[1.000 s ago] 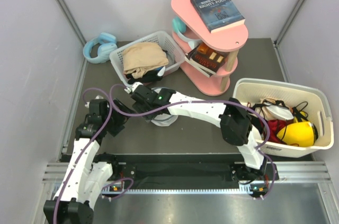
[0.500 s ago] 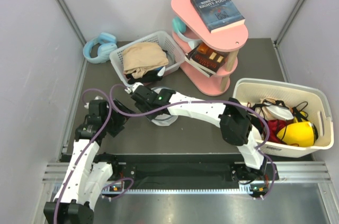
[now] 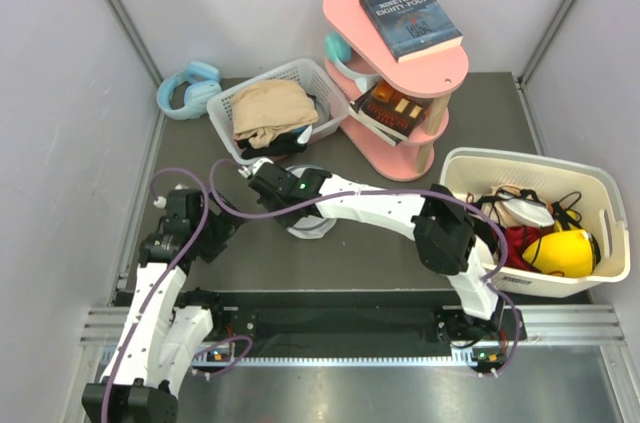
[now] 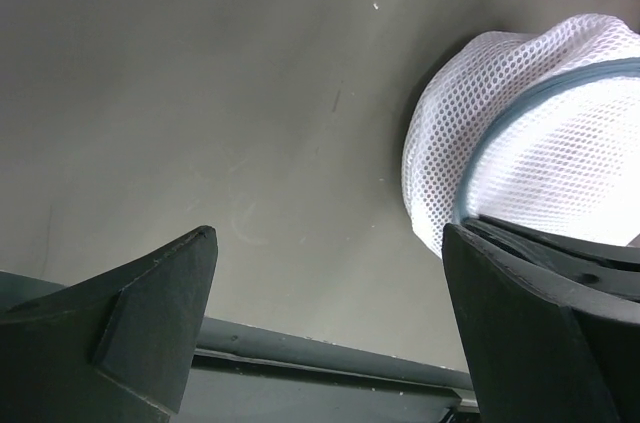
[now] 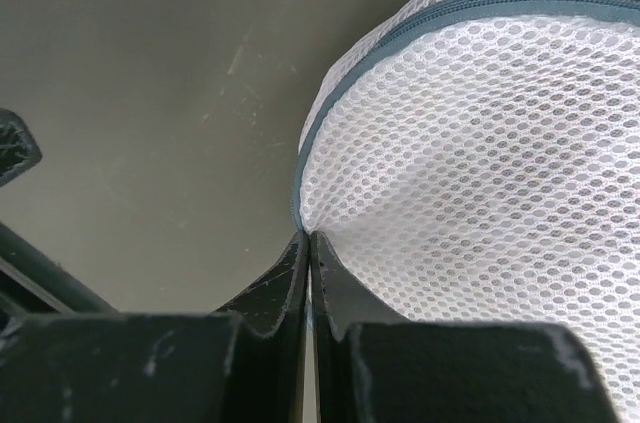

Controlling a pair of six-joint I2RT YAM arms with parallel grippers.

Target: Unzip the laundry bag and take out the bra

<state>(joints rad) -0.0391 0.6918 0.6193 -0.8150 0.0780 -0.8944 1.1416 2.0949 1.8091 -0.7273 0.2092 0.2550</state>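
The laundry bag is a small white mesh dome with a blue-teal zipper band, lying mid-table under my right arm. In the right wrist view my right gripper is shut, pinching the laundry bag at its rim, right where the zipper band curves. The stretch of zipper that shows is closed. My left gripper stands open just left of the bag, nothing between its fingers. The laundry bag sits off to that gripper's right. The bra is hidden.
At the back stands a white slatted basket with beige cloth, and blue headphones lie to its left. A pink shelf carries books. On the right, a cream tub holds several items.
My right gripper's jaws have closed onto the bag's rim. The left arm has shifted slightly toward the left.
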